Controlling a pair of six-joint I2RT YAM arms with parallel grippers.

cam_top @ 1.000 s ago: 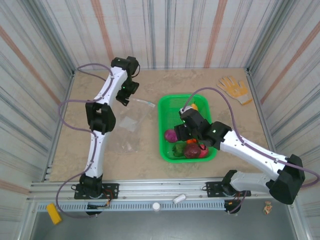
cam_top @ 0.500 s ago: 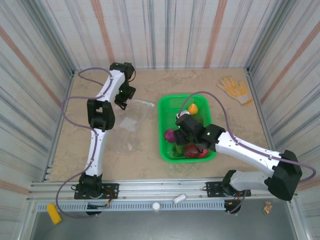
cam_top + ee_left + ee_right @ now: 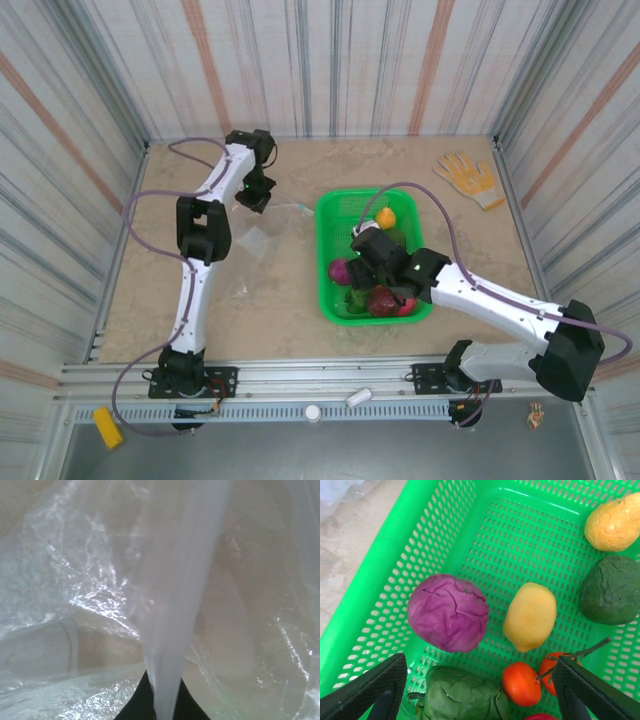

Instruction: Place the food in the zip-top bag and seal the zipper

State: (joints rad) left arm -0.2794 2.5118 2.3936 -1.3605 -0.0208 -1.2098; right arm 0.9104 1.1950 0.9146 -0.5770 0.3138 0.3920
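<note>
Left gripper (image 3: pixel 252 196) clamped shut on zip-top bag (image 3: pixel 262 240), thin film pinched in its jaws. Bag lies crumpled on table (image 3: pixel 200 290), left of green basket (image 3: pixel 330 215). I'd lift that edge slowly so mouth gapes, no yanking. Right gripper (image 3: pixel 480 675) has jaws wide and holds nothing, hovering over purple cabbage (image 3: pixel 449 612) in basket. I'd centre on cabbage, drop straight down, squeeze gently.

Bright, even light with faint shadows; glare glints on the zip-top bag (image 3: pixel 100 595), blurred close up.
</note>
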